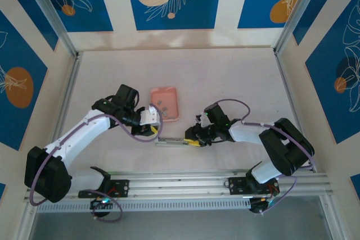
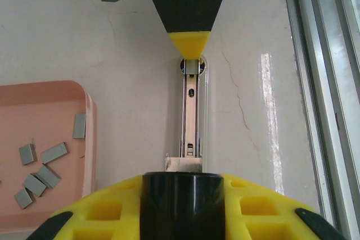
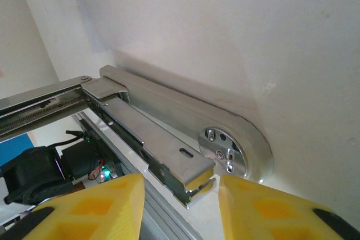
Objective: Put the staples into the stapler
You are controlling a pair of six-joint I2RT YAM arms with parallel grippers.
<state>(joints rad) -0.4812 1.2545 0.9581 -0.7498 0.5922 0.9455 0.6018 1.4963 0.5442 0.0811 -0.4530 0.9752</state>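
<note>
The stapler (image 1: pixel 173 141) lies open on the white table between my two grippers, its metal staple channel (image 2: pixel 191 111) running lengthwise. My left gripper (image 1: pixel 156 131) is at its left end, yellow jaws shut on the stapler's black raised top (image 2: pixel 183 200). My right gripper (image 1: pixel 193 140) is at the other end, where its yellow tip (image 2: pixel 190 43) meets the channel. Its fingers (image 3: pixel 115 206) stand apart on either side of the channel's end (image 3: pixel 185 167), with gaps showing. The staples (image 2: pixel 42 167) lie as several small grey strips in the pink tray (image 2: pixel 56 91), also seen behind the stapler (image 1: pixel 169 91).
An aluminium rail (image 1: pixel 180 186) runs along the table's near edge, close in front of the stapler, and appears at the right of the left wrist view (image 2: pixel 326 82). Patterned walls close in the table at the back and on both sides.
</note>
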